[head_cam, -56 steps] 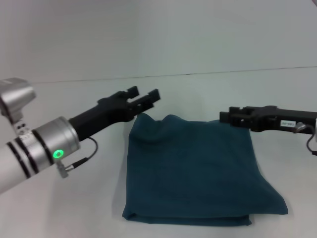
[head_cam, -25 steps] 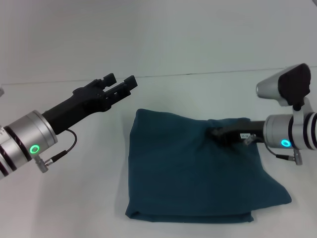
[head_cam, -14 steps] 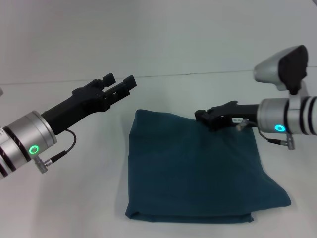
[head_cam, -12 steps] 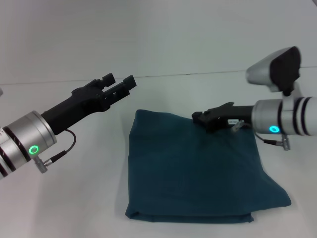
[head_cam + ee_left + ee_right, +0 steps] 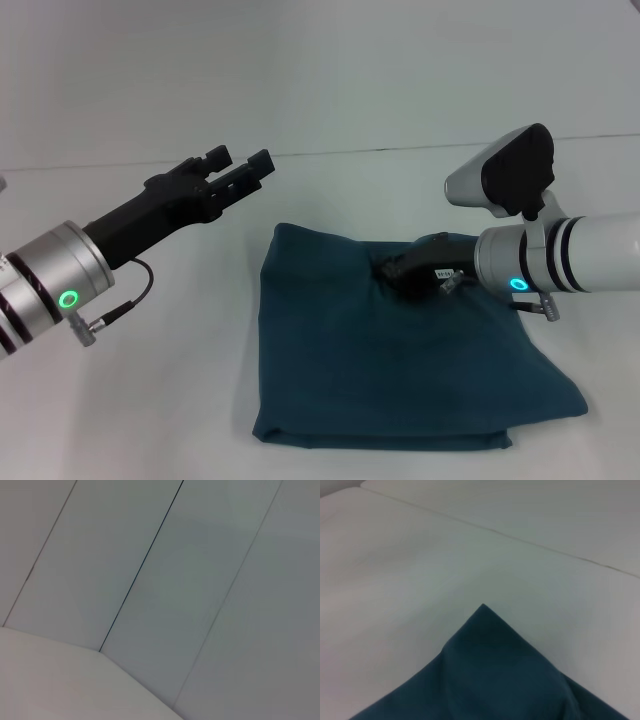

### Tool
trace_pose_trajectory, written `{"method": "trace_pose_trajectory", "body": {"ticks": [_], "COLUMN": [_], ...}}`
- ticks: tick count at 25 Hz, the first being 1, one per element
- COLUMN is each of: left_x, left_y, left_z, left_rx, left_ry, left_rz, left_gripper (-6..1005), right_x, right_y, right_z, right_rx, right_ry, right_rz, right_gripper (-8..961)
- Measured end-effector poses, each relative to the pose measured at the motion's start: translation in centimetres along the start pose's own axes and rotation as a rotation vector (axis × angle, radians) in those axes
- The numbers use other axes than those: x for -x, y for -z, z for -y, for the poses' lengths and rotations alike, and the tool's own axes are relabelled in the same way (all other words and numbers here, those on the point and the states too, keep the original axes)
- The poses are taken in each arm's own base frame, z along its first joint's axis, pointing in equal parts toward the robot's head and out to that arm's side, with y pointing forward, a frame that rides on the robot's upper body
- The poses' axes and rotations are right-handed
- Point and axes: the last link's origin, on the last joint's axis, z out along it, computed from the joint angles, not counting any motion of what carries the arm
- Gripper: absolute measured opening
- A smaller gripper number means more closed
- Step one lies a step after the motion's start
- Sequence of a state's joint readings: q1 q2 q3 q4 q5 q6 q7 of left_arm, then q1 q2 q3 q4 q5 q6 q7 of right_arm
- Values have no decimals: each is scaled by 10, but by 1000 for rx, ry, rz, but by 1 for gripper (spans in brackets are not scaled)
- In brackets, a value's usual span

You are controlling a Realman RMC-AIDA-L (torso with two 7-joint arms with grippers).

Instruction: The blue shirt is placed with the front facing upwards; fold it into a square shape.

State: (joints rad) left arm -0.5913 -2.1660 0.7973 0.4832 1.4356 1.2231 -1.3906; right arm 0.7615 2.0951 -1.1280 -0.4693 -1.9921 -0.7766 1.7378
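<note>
Already the blue shirt (image 5: 400,350) lay folded into a roughly square packet on the white table (image 5: 150,400), near centre; only smoothing seemingly remained. Right gripper (image 5: 392,272) pressed into its far middle, finger state indiscernible. Left gripper (image 5: 238,168) hovered off the far-left corner, fingers wide apart, holding nothing. Nothing obstructed.

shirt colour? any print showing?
Dark teal-blue shirt, no print showing; clearest in head view.

Head view overlooks blue shirt (image 5: 390,350); right wrist close above it; left wrist faces wall.
</note>
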Motion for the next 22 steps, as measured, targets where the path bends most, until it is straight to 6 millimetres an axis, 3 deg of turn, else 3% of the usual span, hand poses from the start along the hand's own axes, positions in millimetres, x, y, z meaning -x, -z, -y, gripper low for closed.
{"method": "trace_pose_trajectory", "body": {"ticks": [5, 12, 22], "left_x": [0, 1, -7], "left_y": [0, 2, 21], "left_z": [1, 1, -10], "left_rx": [-5, -7, 86], "left_ry": [-1, 1, -13], "left_rz": [1, -1, -31], "left_gripper": [814, 817, 822], "right_x": [6, 22, -13], "right_y": [4, 25, 78], "right_z": [4, 17, 23], "right_rx": [-18, -57, 20], "right_ry": [-8, -42, -139], "right_rz": [43, 184, 328], "right_gripper": [5, 8, 11]}}
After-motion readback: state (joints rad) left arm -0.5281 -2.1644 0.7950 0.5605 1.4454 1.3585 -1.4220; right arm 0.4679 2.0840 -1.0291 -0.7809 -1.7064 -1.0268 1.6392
